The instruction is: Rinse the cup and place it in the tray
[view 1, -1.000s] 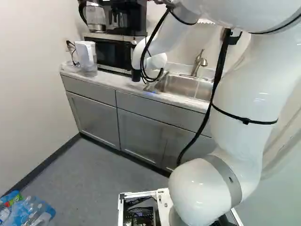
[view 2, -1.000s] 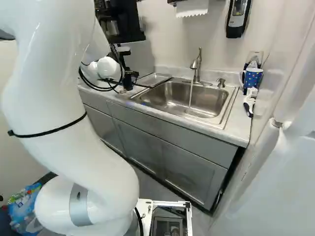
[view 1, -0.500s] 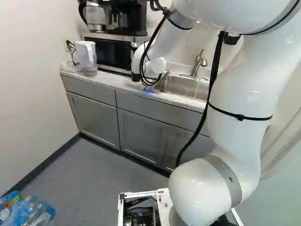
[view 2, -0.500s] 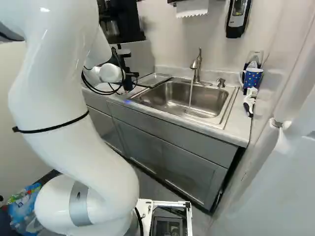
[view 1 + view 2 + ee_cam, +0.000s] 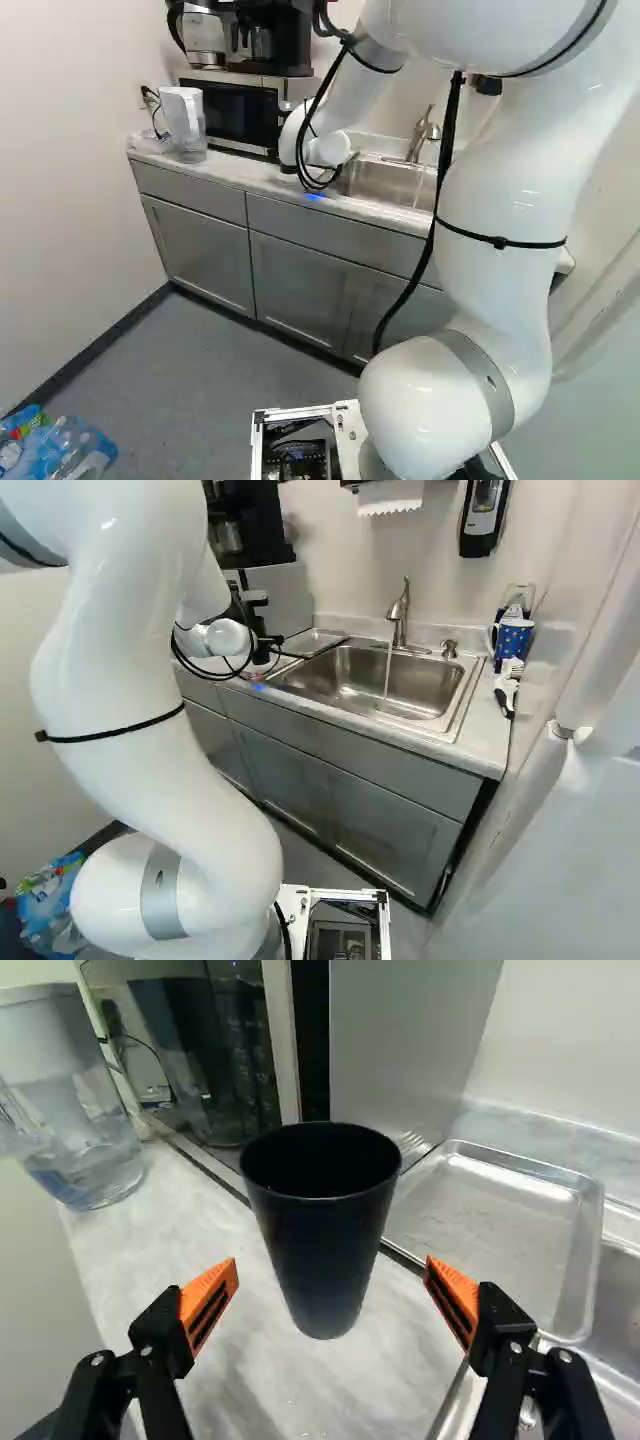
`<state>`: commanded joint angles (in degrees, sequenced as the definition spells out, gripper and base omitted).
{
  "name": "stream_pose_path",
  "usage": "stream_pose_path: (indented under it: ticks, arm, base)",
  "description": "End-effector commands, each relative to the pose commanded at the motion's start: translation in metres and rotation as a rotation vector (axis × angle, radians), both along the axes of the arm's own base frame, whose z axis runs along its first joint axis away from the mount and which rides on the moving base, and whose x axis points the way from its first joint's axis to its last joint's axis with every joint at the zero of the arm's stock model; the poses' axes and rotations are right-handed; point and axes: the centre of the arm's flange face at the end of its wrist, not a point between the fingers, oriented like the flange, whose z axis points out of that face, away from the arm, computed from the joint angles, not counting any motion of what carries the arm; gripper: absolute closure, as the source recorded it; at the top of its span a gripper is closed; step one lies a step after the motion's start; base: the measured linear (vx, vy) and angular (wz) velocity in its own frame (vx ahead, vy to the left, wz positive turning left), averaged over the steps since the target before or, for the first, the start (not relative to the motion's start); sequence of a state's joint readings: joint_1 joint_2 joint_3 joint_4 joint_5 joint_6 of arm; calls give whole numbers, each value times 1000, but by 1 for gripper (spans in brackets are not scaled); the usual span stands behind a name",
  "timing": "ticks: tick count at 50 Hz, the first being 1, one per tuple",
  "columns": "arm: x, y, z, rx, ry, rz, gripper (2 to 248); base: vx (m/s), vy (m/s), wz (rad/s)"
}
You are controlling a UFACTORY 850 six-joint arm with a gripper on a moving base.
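While water (image 5: 387,675) runs from the faucet (image 5: 399,615) into the sink (image 5: 415,685), the gripper (image 5: 266,641) hangs over the counter (image 5: 475,742) to the left of the sink, its 2 fingers spread wide apart and clamped on nothing. The orange pads (image 5: 212,1300) face each other across the gap. Just ahead of that gap, the black cup (image 5: 325,1230) stands upright on the counter, mouth up, touching neither finger. It is not in the tray (image 5: 490,1225); that shallow metal tray lies to the cup's right, beside the sink bowl.

On the far left of the counter stands a clear pitcher (image 5: 183,122) with a white upper part. Right of it is the microwave (image 5: 238,115), and on top of that are a glass kettle (image 5: 203,35) and a black coffee maker (image 5: 268,40). At the right end of the counter, past the sink, stands a blue patterned mug (image 5: 514,638) with a brush (image 5: 507,685) on its near side. A small blue patch of light (image 5: 258,687) falls on the counter's near edge, by the sink's left corner. Plastic bottles (image 5: 70,450) lie on the floor at the near left.
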<state>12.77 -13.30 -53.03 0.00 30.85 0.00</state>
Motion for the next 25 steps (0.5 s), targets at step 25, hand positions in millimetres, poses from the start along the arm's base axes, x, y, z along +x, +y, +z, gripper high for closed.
stream_pose_path:
  ticks: [25]
  arm:
    - [1,0,0,0,0,0,3]
  base:
    - [0,0,0]
